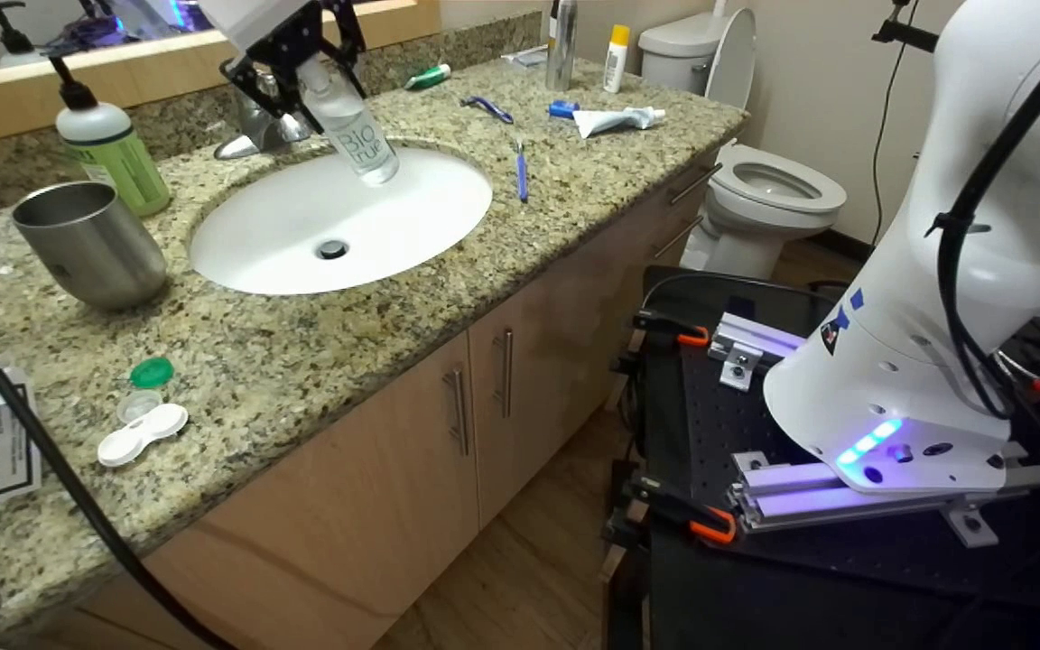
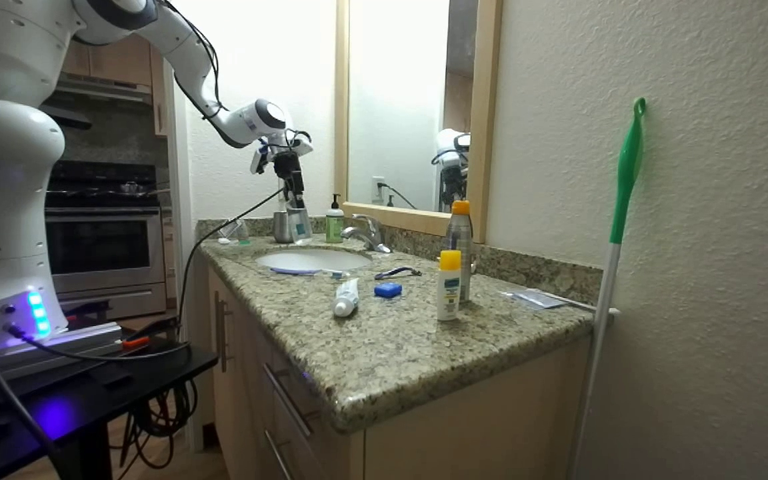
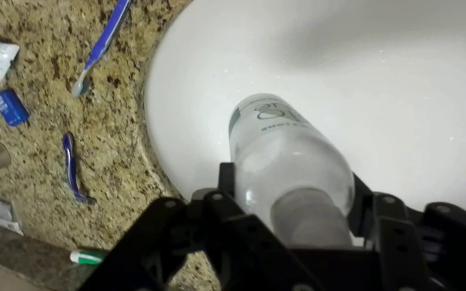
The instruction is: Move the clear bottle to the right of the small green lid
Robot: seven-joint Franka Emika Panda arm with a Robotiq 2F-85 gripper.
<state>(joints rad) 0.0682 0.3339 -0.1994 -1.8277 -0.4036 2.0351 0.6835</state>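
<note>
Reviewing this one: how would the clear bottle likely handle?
The clear bottle may twist or slip, as its sides look smooth and rounded. Its see-through wall, apparently plastic, might flex if squeezed. Released from the gripper at this tilt, it would likely topple.

The bottle between the fingers, above the basin

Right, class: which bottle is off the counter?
The clear bottle, held tilted over the sink by the gripper. The green pump bottle and the white yellow-capped bottle stand upright on the counter.
</note>
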